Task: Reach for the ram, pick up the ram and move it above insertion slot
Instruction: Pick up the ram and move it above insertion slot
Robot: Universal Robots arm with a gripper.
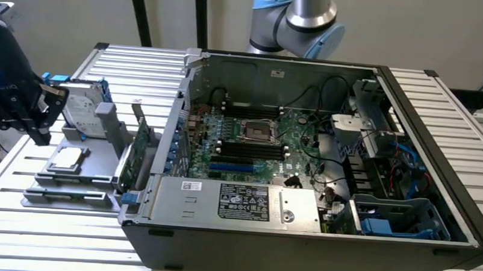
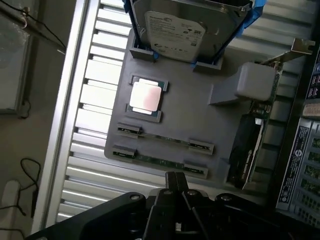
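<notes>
In the exterior view your pincer hangs over the table by the edge at the exterior view's left. It is beside the hard drive and well apart from the open case. The ram lies on edge in the grey holder, at the end toward the table's front edge, beyond the CPU. A second stick sits just beside it. The pincer is shut, but the ram rests in its holder, so the pincer has no hold of it

In the wrist view the pincer is above the holder's rim, near the ram and apart from it. The stick shows as a thin green strip between two end clips, with its middle span bare

Expect it to be light and stiff, yet thin and easily damaged at the chips and contacts. You would do best to take it at mid-length, across the two flat faces near the upper edge. Grip it squarely and gently, since the smooth faces may slip and a skewed squeeze could twist it in the clips
</notes>
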